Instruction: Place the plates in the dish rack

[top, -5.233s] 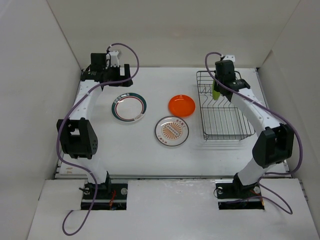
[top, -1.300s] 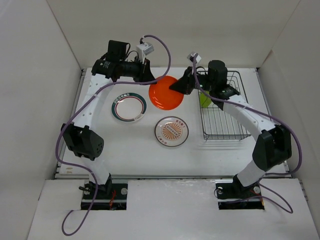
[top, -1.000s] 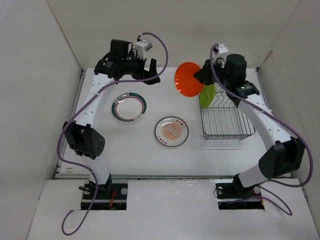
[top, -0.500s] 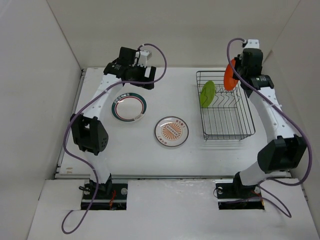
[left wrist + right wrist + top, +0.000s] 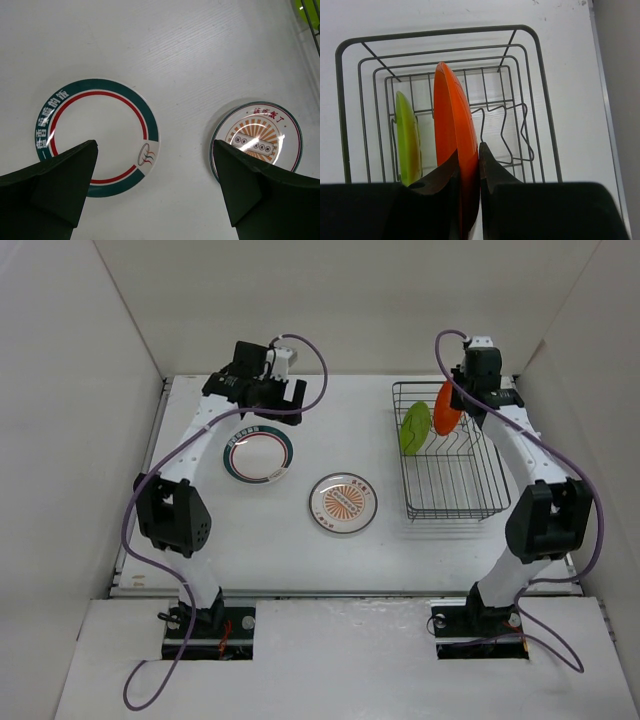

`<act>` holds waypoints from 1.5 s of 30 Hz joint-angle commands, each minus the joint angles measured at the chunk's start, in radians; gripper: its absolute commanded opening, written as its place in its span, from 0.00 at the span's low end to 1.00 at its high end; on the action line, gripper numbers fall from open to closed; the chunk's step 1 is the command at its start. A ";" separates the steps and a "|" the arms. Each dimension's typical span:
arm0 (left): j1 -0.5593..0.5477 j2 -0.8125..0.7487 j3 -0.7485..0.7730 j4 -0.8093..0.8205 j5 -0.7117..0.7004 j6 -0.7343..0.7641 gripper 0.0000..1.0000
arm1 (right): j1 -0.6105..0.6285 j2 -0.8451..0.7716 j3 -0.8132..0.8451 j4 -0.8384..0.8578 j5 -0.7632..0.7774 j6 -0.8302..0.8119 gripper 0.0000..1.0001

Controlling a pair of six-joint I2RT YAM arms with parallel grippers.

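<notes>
My right gripper (image 5: 468, 152) is shut on the rim of the orange plate (image 5: 452, 120), holding it on edge above the dark wire dish rack (image 5: 470, 502) near its far end. The orange plate (image 5: 447, 407) hangs just right of the lime-green plate (image 5: 415, 428), which stands on edge in the rack (image 5: 525, 75). The lime-green plate (image 5: 407, 137) also shows in the right wrist view. My left gripper (image 5: 155, 192) is open and empty above the table, between the green-and-red ringed plate (image 5: 97, 135) and the sunburst plate (image 5: 257, 140). Both lie flat: ringed plate (image 5: 258, 455), sunburst plate (image 5: 343, 502).
White walls close in the table on the left, back and right. The rack's right side runs close to the table's right edge (image 5: 520, 440). The left arm (image 5: 190, 455) arches over the table's left part.
My right gripper has carried the orange plate from the table's middle over to the rack and lowered it beside the lime-green plate. The left gripper has drawn back toward the ringed plate.
</notes>
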 commanded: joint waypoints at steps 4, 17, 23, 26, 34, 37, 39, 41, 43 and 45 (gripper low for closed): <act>0.061 -0.098 -0.017 0.042 -0.002 0.008 1.00 | 0.016 0.042 0.000 0.088 -0.026 0.015 0.00; 0.186 -0.149 -0.135 0.042 0.053 0.035 1.00 | 0.046 0.129 0.011 0.099 0.002 0.024 0.44; 0.163 -0.158 -0.170 -0.038 0.241 0.156 1.00 | 0.046 0.114 0.069 0.046 0.072 0.015 0.66; 0.100 -0.182 -0.238 -0.076 0.338 0.210 1.00 | 0.027 0.054 0.069 0.019 0.143 0.024 0.72; -0.012 -0.140 -0.359 -0.077 0.433 0.279 1.00 | 0.036 -0.171 -0.012 0.019 0.129 0.022 0.81; -0.037 -0.093 -0.359 -0.055 0.453 0.293 1.00 | 0.047 -0.276 -0.075 0.091 -0.008 -0.012 0.81; -0.046 -0.040 -0.359 -0.034 0.441 0.293 1.00 | 0.047 -0.364 -0.151 0.133 -0.061 -0.012 0.81; -0.046 0.005 -0.335 -0.023 0.441 0.282 0.99 | 0.047 -0.439 -0.194 0.162 -0.125 -0.012 0.81; -0.046 0.078 -0.315 -0.023 0.458 0.282 0.97 | 0.047 -0.480 -0.205 0.171 -0.177 -0.012 0.81; -0.055 0.144 -0.283 -0.023 0.478 0.282 0.96 | 0.047 -0.521 -0.214 0.171 -0.207 -0.012 0.81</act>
